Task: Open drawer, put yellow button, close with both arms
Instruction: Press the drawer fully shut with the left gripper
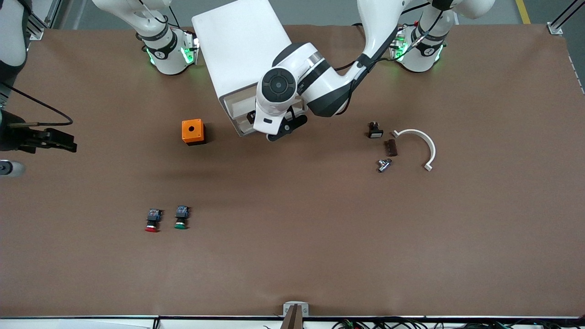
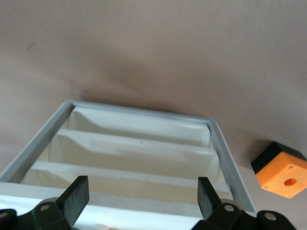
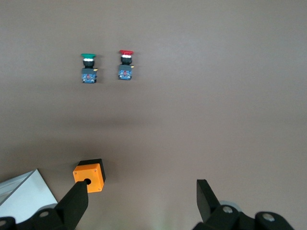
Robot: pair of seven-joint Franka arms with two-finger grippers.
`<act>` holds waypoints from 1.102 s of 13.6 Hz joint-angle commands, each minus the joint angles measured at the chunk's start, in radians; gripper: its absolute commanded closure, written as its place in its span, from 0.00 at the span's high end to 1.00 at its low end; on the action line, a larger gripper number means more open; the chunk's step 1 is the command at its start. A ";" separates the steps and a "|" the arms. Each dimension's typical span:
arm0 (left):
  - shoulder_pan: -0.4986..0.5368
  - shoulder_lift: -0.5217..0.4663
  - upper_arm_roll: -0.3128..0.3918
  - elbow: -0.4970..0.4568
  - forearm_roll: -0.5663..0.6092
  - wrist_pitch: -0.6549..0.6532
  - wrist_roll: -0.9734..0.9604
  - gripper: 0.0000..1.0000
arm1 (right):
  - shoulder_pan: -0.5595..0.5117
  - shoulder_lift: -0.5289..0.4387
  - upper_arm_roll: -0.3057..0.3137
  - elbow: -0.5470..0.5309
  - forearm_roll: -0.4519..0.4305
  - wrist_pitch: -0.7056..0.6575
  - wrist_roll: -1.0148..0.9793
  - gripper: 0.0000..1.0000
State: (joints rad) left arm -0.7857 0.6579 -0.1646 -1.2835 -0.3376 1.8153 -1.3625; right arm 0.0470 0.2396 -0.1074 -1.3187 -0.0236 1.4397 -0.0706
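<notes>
Red-capped button (image 1: 152,220) and green-capped button (image 1: 181,217) lie nearest the camera; the yellow button is not on the open counter (image 1: 320,237).

Left end effector (image 1: 285,128) hangs over the front of the white cabinet (image 1: 235,50), fingers spread with nothing between them. It looks placed either to have released into the drawer (image 1: 238,108) or to push it shut. The left arm's wrist covers most of that drawer, so I cannot tell how far out it stands. The yellow button cannot be made out, and my guess is it lies in the drawer under the wrist. Right end effector (image 1: 59,140) waits over the right arm's end of the counter, fingers spread and empty, partly cut off at the edge. An orange box (image 1: 193,131) sits beside the cabinet.
</notes>
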 commanded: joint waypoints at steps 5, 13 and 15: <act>-0.024 0.022 -0.001 -0.010 -0.150 0.002 -0.017 0.99 | -0.058 -0.010 0.008 0.004 0.005 -0.018 -0.017 1.00; -0.015 0.022 -0.001 -0.019 -0.232 0.002 0.014 0.99 | -0.047 -0.124 0.017 -0.091 0.007 -0.013 -0.020 1.00; -0.001 0.016 0.007 -0.013 -0.213 0.002 0.017 0.99 | -0.045 -0.170 0.017 -0.137 0.007 0.004 -0.018 1.00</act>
State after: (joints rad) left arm -0.7901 0.6833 -0.1605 -1.3002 -0.5286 1.8143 -1.3497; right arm 0.0012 0.1452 -0.0964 -1.3706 -0.0207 1.4176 -0.0813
